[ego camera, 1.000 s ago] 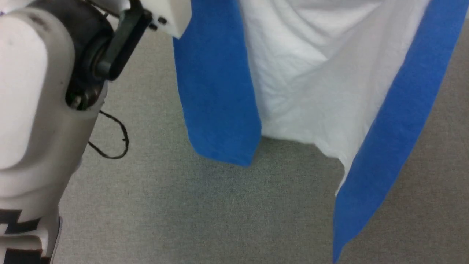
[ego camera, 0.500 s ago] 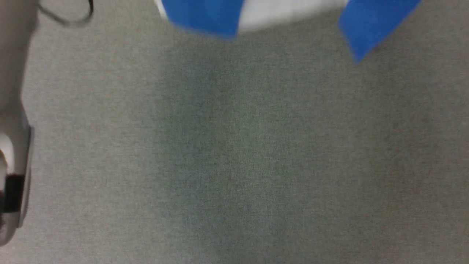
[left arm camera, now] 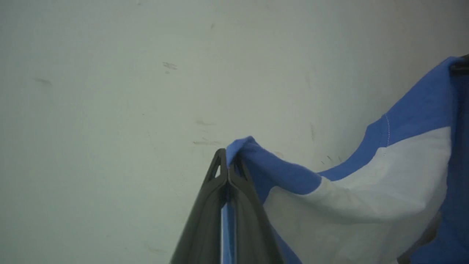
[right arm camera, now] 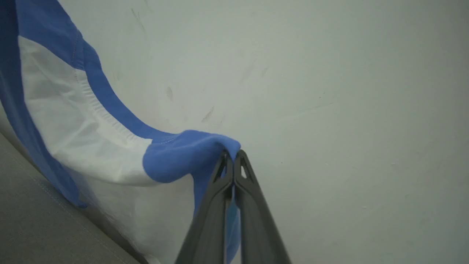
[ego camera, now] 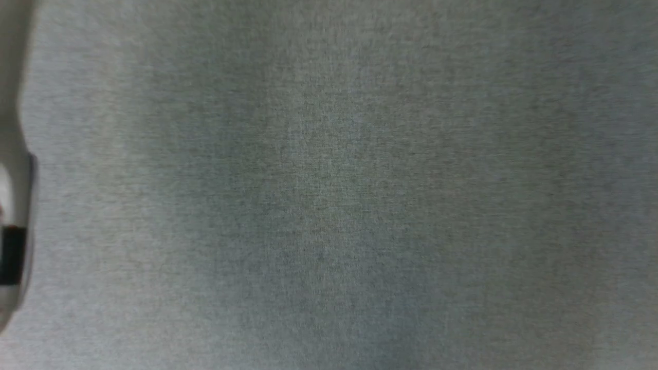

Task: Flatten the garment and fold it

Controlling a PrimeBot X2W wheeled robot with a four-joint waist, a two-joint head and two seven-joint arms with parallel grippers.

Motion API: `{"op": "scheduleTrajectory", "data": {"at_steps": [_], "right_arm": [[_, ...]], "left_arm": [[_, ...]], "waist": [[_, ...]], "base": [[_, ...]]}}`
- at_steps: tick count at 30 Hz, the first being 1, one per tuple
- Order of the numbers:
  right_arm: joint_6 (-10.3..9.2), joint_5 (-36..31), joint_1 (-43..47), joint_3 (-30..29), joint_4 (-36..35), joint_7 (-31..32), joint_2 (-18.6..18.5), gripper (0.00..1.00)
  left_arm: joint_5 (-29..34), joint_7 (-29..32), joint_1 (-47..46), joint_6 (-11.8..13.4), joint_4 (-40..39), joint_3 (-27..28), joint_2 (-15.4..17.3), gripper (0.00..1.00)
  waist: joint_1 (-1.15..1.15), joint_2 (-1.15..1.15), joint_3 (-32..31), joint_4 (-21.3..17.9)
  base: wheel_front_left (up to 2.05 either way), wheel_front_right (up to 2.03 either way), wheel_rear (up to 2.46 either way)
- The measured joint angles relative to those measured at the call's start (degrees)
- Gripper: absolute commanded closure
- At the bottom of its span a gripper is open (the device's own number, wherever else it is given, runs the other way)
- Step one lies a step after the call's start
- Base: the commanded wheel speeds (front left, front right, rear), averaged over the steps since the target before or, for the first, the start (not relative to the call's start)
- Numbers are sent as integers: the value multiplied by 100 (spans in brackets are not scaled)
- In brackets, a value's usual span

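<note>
The garment (left arm camera: 366, 190) is white with royal-blue upper part and hangs in the air, stretched between both grippers in front of a pale wall. In the left wrist view my left gripper (left arm camera: 228, 161) is shut on a bunched blue corner of it, and the cloth sags away to the right. My right gripper (right arm camera: 233, 156) is likewise shut on a blue corner of the garment (right arm camera: 91, 139) in the right wrist view, with the white body and blue edge drooping to the left. The lower part of the shirt is out of view.
A flat grey fabric surface (ego camera: 329, 185) spreads below in the head view, and a corner of it (right arm camera: 44, 220) lies under the hanging cloth. A strip of my pale left arm (ego camera: 13, 205) runs along the left edge. The scuffed pale wall (left arm camera: 110, 91) stands behind.
My arms have swung away, so the hanging garment and the left wrist have slid out past the picture's top; the grey surface and an arm strip are left.
</note>
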Motion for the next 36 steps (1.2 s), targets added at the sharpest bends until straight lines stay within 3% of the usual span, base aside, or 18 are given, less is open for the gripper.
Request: {"op": "scheduleTrajectory", "data": {"at_steps": [3,9,14,19,22,26,30,36], "right_arm": [[0,258,202,265,-35,-285,-213,100],[0,883,1029,589,-709,-812,-891,100],[0,1347,2239,414,-1466,-1200,-1537,100],[0,1648,3961,-124,-1985,-1492,-1871,100],[0,1605,4976,-444,-2145,-1593,-1853,100],[0,1384,6128,-878,-2298,-1617,-1560,100],[-1,1172,7198,-1298,-2420,-1471,-1141,100],[-2,814,8627,-1761,-2619,-1114,-516,100]], "left_arm": [[-5,-103,422,-156,-207,-196,94,100],[-69,-42,1552,-158,-1254,-546,272,100],[-60,113,2753,320,-2508,-767,513,100],[27,264,4200,817,-3533,-1214,827,100],[80,263,4964,1060,-3796,-1499,964,100],[35,136,5749,1400,-3947,-1719,982,100],[-183,0,6465,1579,-3944,-1851,1059,100],[-771,-171,7496,1630,-3869,-2027,1283,100]], "waist": [[1,0,283,3],[0,0,487,72],[-2,0,278,123],[-3,0,-51,159],[-3,0,-266,164],[-4,0,-559,154],[-4,0,-870,147],[-3,0,-1375,145]], "base": [[0,0,0],[0,0,0],[0,0,0],[0,0,0],[0,0,0],[0,0,0],[0,0,0],[0,0,0]]}}
